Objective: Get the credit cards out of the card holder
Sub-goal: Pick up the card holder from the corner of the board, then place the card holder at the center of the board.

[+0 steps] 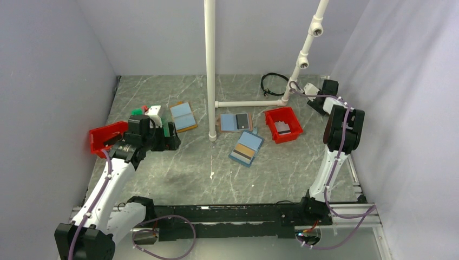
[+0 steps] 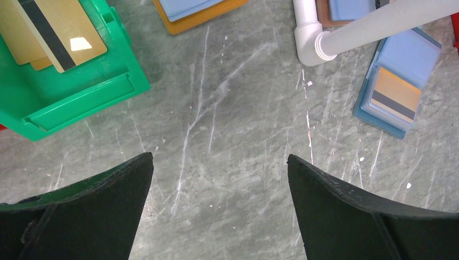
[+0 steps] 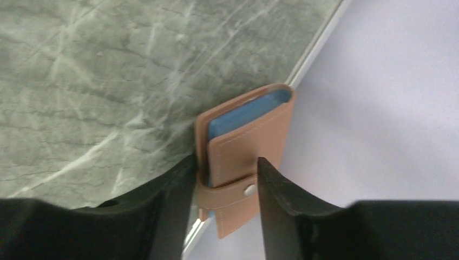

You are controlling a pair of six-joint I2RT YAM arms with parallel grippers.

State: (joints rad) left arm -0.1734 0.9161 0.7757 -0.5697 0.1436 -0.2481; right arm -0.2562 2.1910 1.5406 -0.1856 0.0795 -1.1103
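Lying open and flat near the white pipe post (image 1: 210,65), the card holder (image 1: 236,122) shows a dark grey credit card (image 1: 243,122) in one half, well apart from both grippers. The right gripper (image 3: 226,161) is clamped on a folded tan wallet (image 3: 250,130) at the table's (image 1: 178,173) far edge, while the left gripper (image 2: 218,158) hangs spread wide.
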